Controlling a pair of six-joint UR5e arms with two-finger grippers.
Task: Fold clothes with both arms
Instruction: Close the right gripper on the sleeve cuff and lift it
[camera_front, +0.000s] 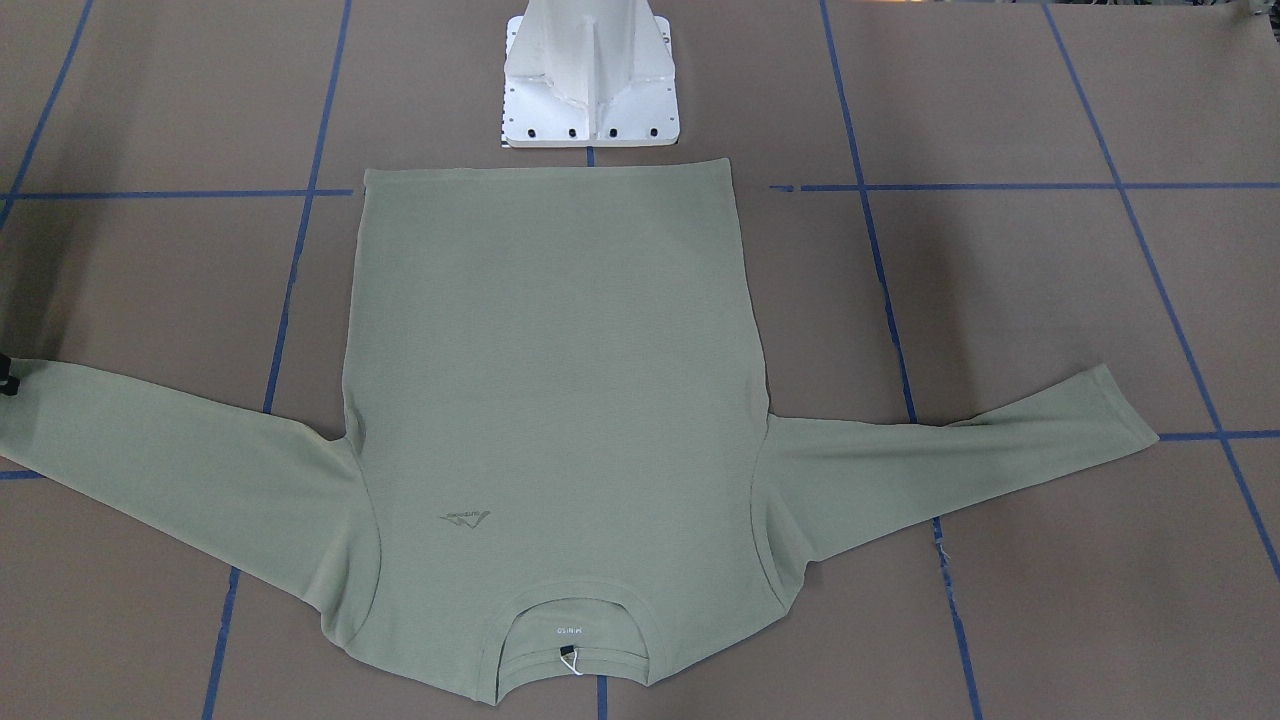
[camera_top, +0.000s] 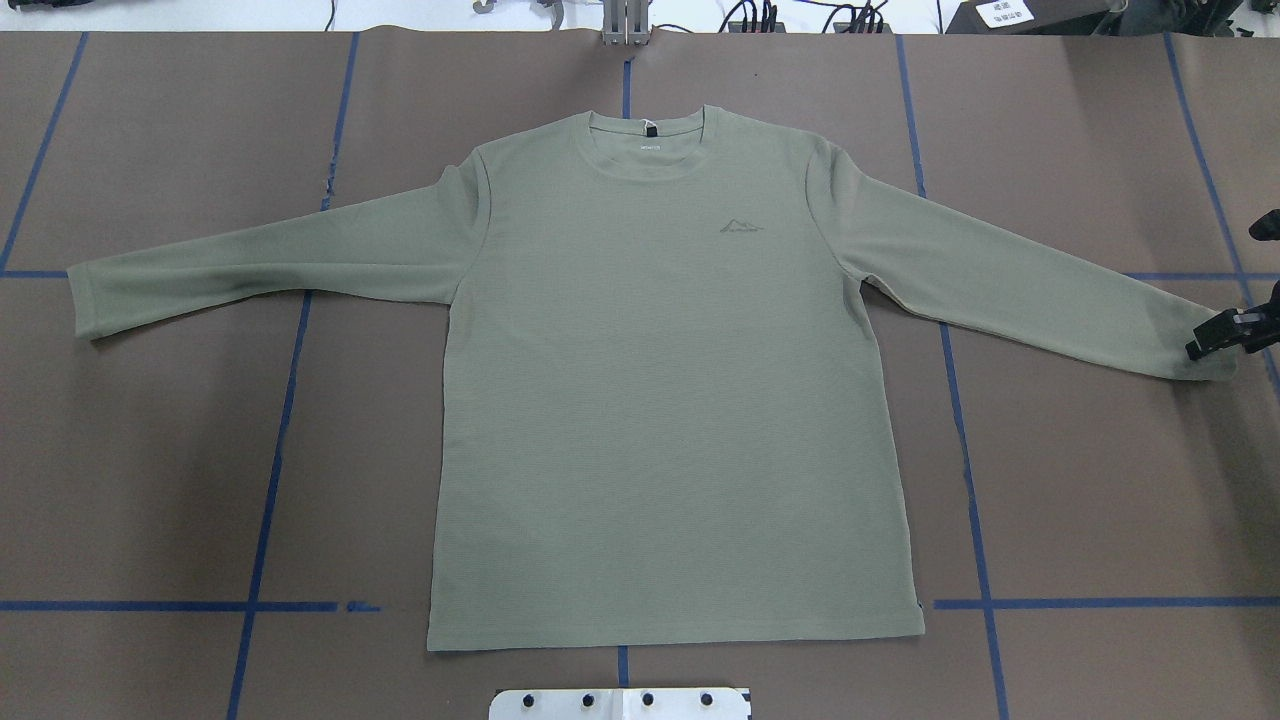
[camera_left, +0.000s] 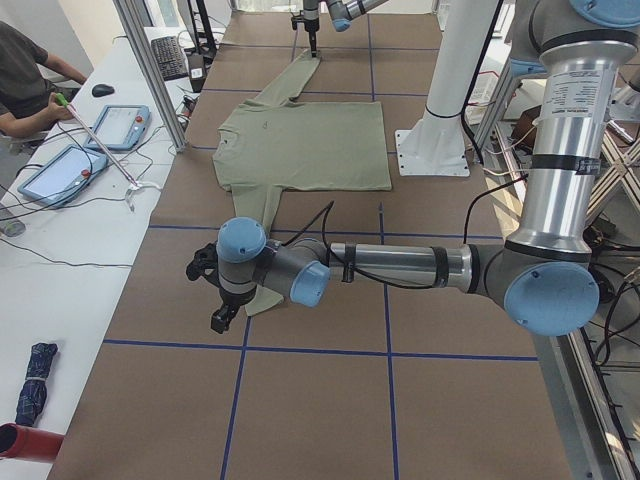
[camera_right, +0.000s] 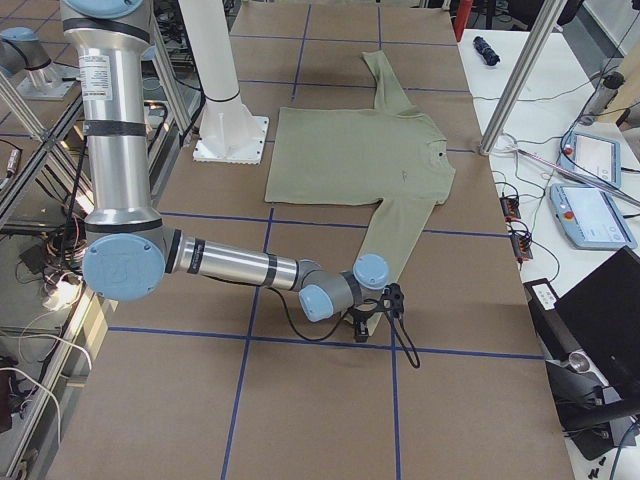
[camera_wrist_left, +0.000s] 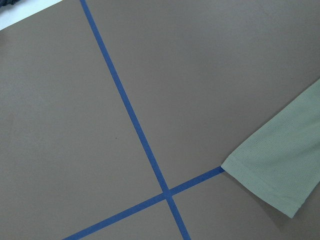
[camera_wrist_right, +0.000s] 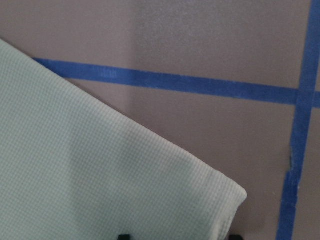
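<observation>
On the counter (camera_front: 1050, 300), front-facing view: the green shirt (camera_front: 550, 350) lies flat, logo up, sleeves spread. Its hem is just beside the white pedestal (camera_front: 590, 90) and its collar is toward the camera.

Overhead view: the right jaws stand at the frame's right edge over the right-side cuff (camera_top: 1195, 362). The left-side cuff (camera_top: 90, 300) lies flat.

Left-side view: the left arm (camera_left: 400, 265) reaches low, with the left jaws hanging just beside the near cuff. Their state cannot be told.

Right-side view: the right arm (camera_right: 230, 265) reaches the near cuff likewise.

Left wrist view: the cuff end lies beside crossed blue tape (camera_wrist_left: 130, 115).

Right wrist view: two black fingertips (camera_wrist_right: 124, 236) show at the bottom edge, well apart, so the right jaws appear spread.
</observation>
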